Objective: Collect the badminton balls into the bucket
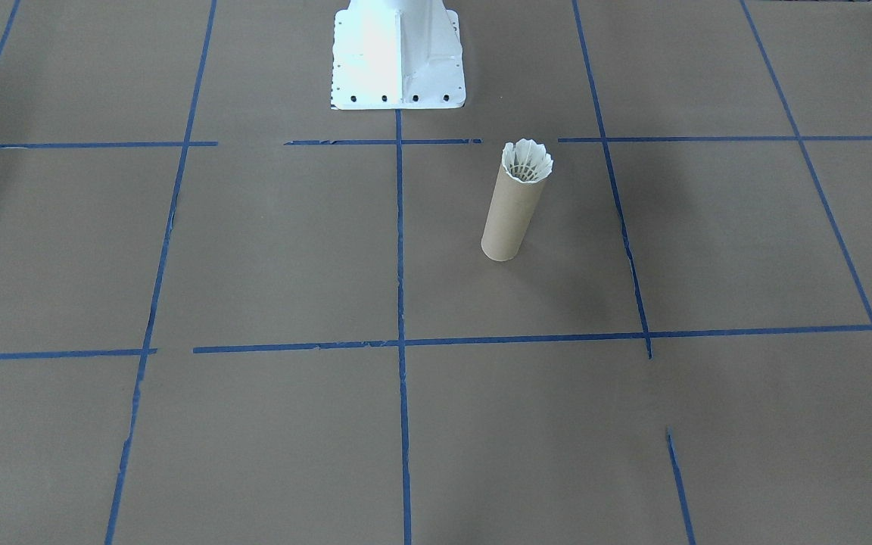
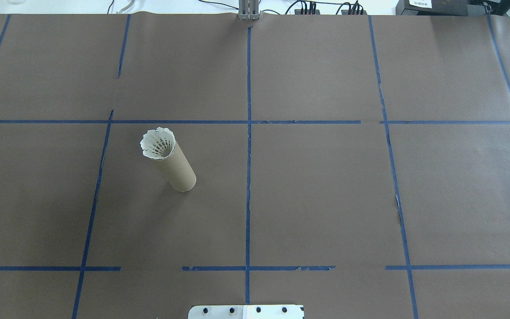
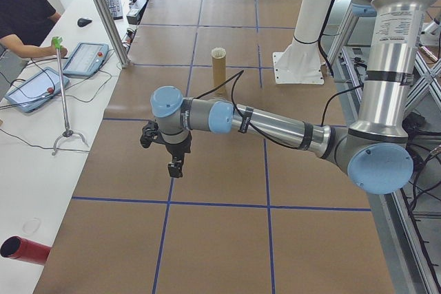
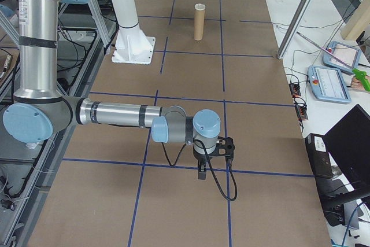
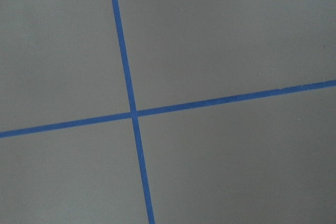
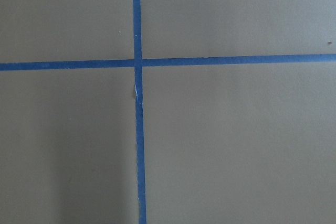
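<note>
Nearest in the left side view is my left gripper [image 3: 175, 167], hanging over bare brown paper close to a blue tape line, touching nothing. It shows only in that side view, so I cannot tell whether its fingers are open or closed. My right gripper [image 4: 202, 173] hangs likewise above a tape line at the opposite end of the desk [image 2: 317, 190], seen only from the right side view; the state of its fingers cannot be told either. Each wrist camera shows one tape crossing [image 5: 133, 113] on plain paper and no object.

Count of task items on the desk: one bucket [image 2: 176, 169], one badminton ball [image 2: 158, 143]. The bucket is a brown cardboard tube standing upright in a grid cell on my left half, well apart from both grippers. The single white feather shuttlecock sits in its mouth, skirt upward, the feather tips flaring just over the rim; its cork tip is hidden inside the tube. I see no second shuttlecock in any view.

Farther on: one white robot base [image 1: 398, 57] bolted at the desk's edge, just beyond the bucket in the front-facing view.

Beyond the desk, on a side bench, one person [image 3: 24, 15] sits with two tablets [image 3: 86, 58] in reach, and one red cylinder [image 3: 24, 248] lies at the bench's near end.
</note>
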Controlling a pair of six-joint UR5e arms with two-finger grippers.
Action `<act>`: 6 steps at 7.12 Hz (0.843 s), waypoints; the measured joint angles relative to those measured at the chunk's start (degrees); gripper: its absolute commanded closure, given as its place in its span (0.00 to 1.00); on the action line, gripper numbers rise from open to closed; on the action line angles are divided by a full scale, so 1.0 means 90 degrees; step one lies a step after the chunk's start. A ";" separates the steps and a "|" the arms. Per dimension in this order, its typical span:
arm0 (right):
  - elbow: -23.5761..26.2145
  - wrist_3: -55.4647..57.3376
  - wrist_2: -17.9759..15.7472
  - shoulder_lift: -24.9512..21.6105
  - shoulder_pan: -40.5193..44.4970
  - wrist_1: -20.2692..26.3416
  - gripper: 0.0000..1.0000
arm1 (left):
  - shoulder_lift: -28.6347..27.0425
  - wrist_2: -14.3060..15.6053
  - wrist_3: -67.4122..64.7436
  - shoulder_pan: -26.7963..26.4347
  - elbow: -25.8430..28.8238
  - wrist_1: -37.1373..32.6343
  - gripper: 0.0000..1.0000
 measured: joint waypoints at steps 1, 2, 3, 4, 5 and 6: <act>0.0000 0.0000 -0.0002 0.0000 0.0000 0.0000 0.00 | 0.0124 -0.0036 0.0171 -0.0086 0.0029 -0.0007 0.00; 0.0000 0.0000 0.0000 0.0000 0.0000 0.0000 0.00 | 0.0182 -0.0043 0.0247 -0.0152 0.0068 -0.0010 0.00; 0.0000 0.0000 0.0001 0.0000 0.0000 0.0000 0.00 | 0.0220 -0.0046 0.0340 -0.0213 0.0152 -0.0013 0.00; 0.0000 0.0000 0.0002 0.0000 0.0000 0.0000 0.00 | 0.0263 -0.0046 0.0485 -0.0269 0.0269 -0.0030 0.00; 0.0000 0.0000 0.0002 0.0000 0.0000 0.0000 0.00 | 0.0338 -0.0049 0.0590 -0.0297 0.0400 -0.0136 0.00; 0.0000 0.0000 0.0002 0.0000 0.0000 0.0000 0.00 | 0.0443 -0.0053 0.0629 -0.0304 0.0589 -0.0392 0.00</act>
